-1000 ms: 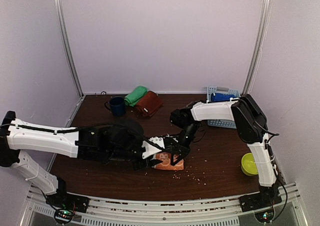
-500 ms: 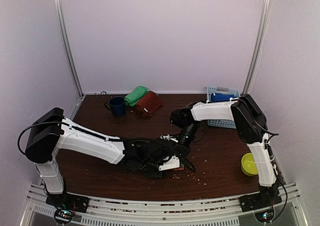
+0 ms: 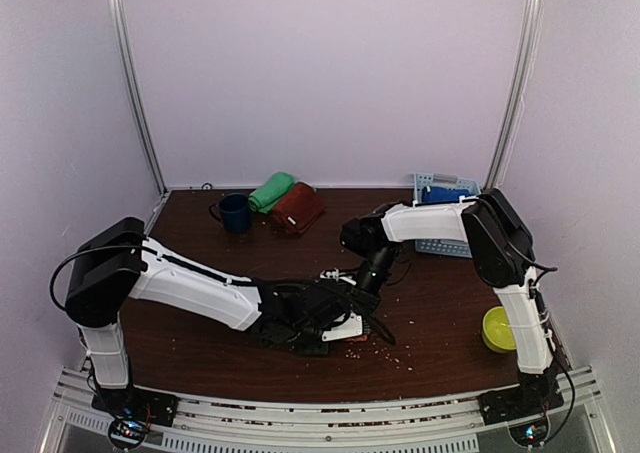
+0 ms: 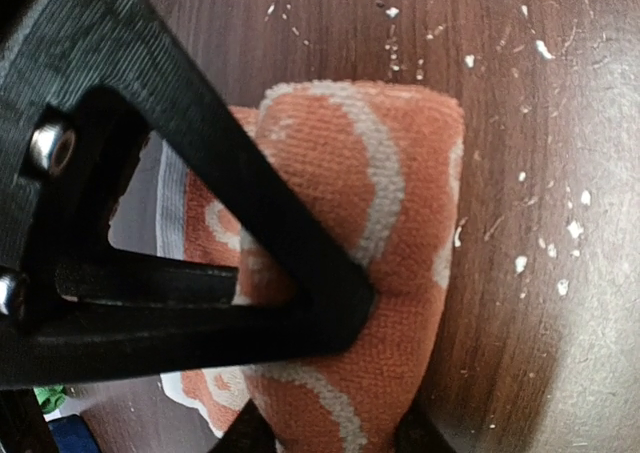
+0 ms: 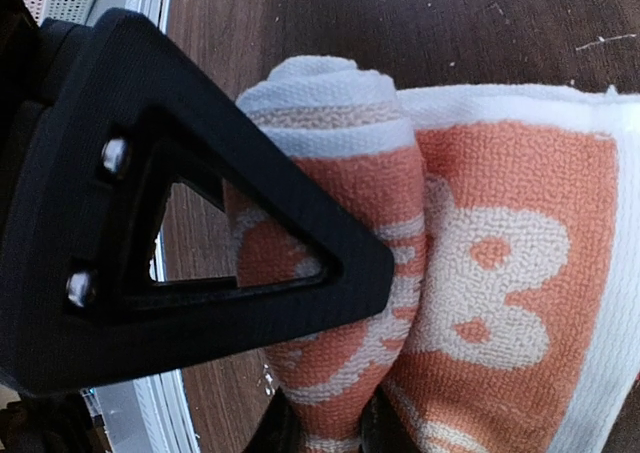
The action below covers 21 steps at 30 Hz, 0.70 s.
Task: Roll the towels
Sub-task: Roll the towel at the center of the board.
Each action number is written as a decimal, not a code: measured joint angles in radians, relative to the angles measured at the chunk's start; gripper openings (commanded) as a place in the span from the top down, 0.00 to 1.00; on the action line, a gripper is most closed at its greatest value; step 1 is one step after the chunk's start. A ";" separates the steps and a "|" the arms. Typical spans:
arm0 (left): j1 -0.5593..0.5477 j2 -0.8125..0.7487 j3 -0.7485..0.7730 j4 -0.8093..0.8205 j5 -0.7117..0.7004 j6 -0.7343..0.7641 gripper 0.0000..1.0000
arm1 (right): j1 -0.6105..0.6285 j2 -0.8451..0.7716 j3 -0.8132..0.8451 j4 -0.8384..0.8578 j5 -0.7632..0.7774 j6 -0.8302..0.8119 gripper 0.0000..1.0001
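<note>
The orange towel (image 4: 400, 203) with white print lies on the brown table near the front middle, partly rolled. My left gripper (image 4: 325, 438) is shut on one end of the roll, a fingertip pressed against each side. My right gripper (image 5: 325, 428) is shut on the roll's other end (image 5: 330, 273), and the flat unrolled part (image 5: 510, 273) lies beside it. From above, both grippers (image 3: 350, 323) (image 3: 368, 278) cover the towel, and only a sliver (image 3: 356, 337) shows. A green towel (image 3: 271, 191) and a maroon towel (image 3: 297, 208) lie rolled at the back. A blue towel (image 3: 440, 195) sits in the basket.
A navy mug (image 3: 234, 213) stands at the back left beside the green towel. The pale blue basket (image 3: 445, 243) is at the back right, behind my right arm. A yellow-green bowl (image 3: 497, 329) sits at the right edge. Pale crumbs (image 3: 385, 351) dot the table near the towel.
My left arm has risen at the shoulder and reached right over the orange towel, covering it in the top view. Its jaws have narrowed onto the roll. The right arm has stayed put.
</note>
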 measured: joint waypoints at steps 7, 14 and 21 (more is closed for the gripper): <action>0.001 0.000 0.018 -0.026 0.039 -0.007 0.78 | -0.003 -0.008 0.018 -0.047 0.009 -0.019 0.69; 0.002 0.000 0.041 -0.068 0.096 -0.068 0.81 | -0.048 -0.120 0.021 -0.083 0.026 -0.001 0.65; 0.002 -0.018 0.043 -0.121 0.140 -0.150 0.81 | -0.115 -0.250 -0.081 0.002 0.124 0.091 0.74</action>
